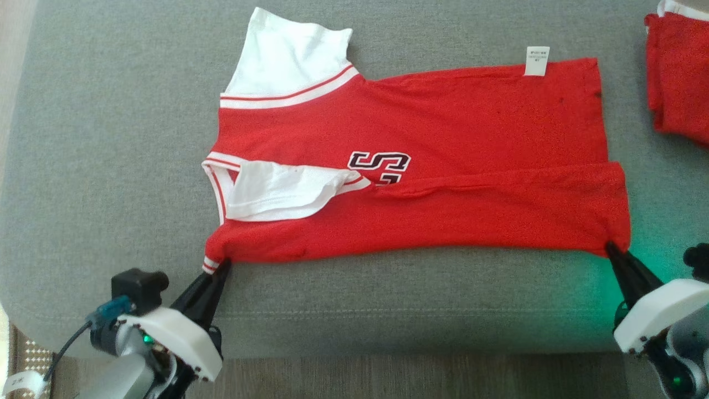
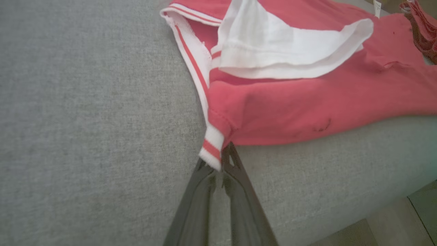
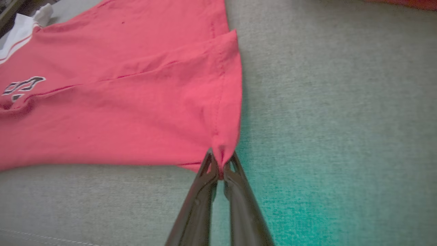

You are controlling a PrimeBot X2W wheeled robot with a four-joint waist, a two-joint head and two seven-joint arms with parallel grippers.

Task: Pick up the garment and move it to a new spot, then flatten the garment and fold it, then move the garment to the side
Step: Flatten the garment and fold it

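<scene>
On the grey cloth-covered table [image 1: 111,138] the red shirt [image 1: 443,138] lies half folded by the near edge, left claw [image 1: 221,266] clamped on its striped corner, right claw [image 1: 609,248] on its hem corner — both bites so thin that an uneven pull could slip one free.

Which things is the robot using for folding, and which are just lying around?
For the job: red shirt, left gripper and right gripper, each pinching a near corner of it.
Just lying about: another red garment, far right.
</scene>
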